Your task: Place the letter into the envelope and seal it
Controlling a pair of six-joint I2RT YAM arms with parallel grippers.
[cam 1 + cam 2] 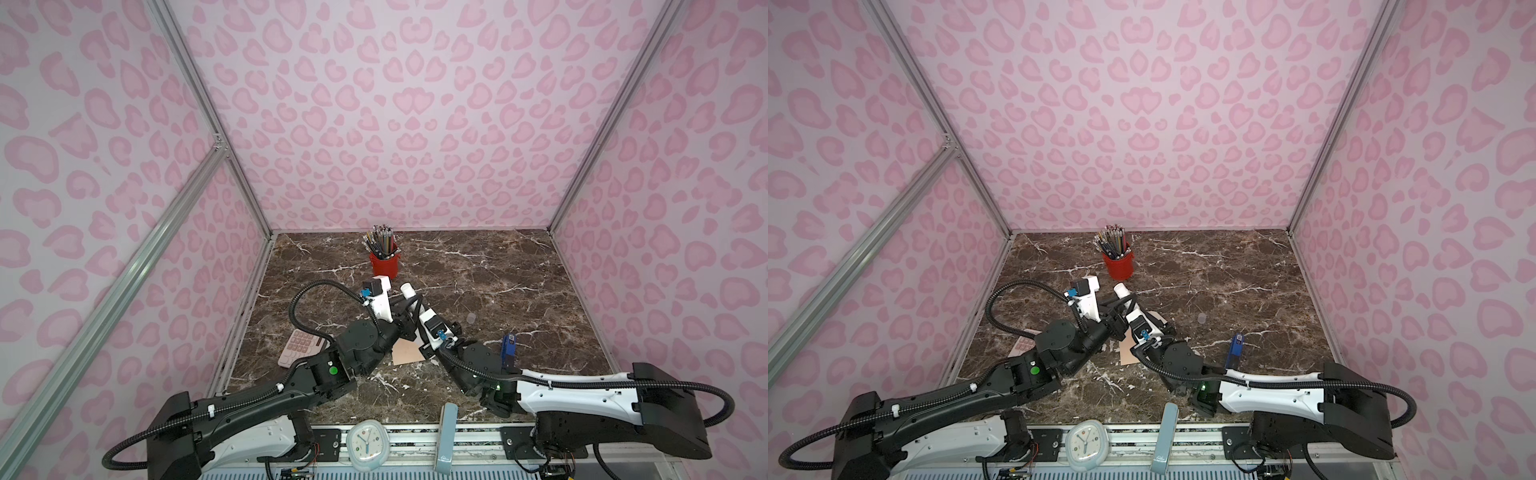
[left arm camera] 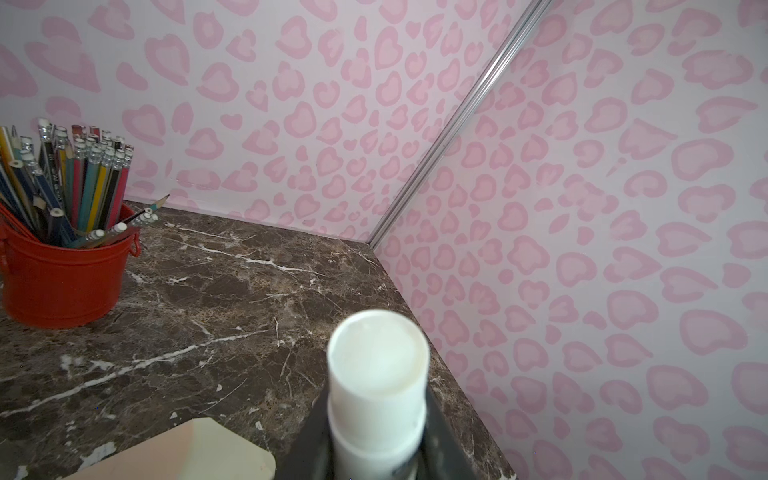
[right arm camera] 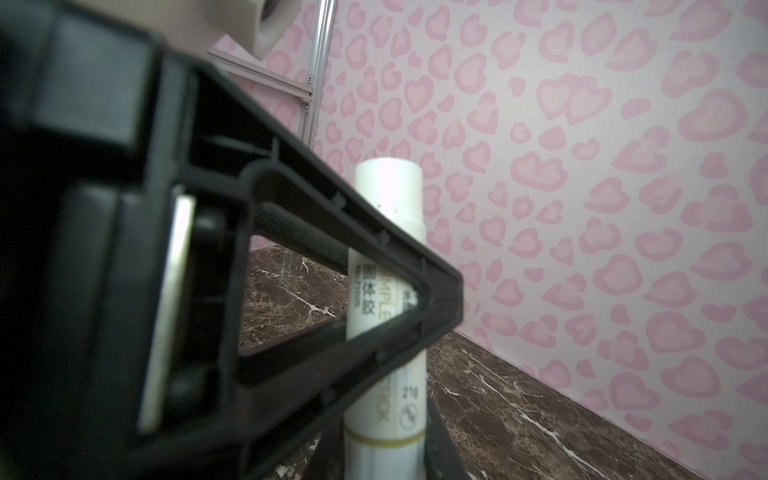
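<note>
glue stick [image 3: 388,199]: smooth white plastic cylinder with a blunt round top. Print reads "固体胶", "21g", "…TICK". Both arms reach in high and meet over the middle. The left gripper [image 2: 374,424] is clamped on its barrel. The right gripper [image 3: 386,461] flanks the base; can't tell if it's pressing. envelope [image 1: 405,351]: flat peach paper with a cream flap, on the veined brown marble surface [image 1: 498,282], mid-width toward the front edge, partly under both wrists.

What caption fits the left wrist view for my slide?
Left gripper holds a white glue stick above the marble table; envelope flap and red pencil bucket in view.
</note>
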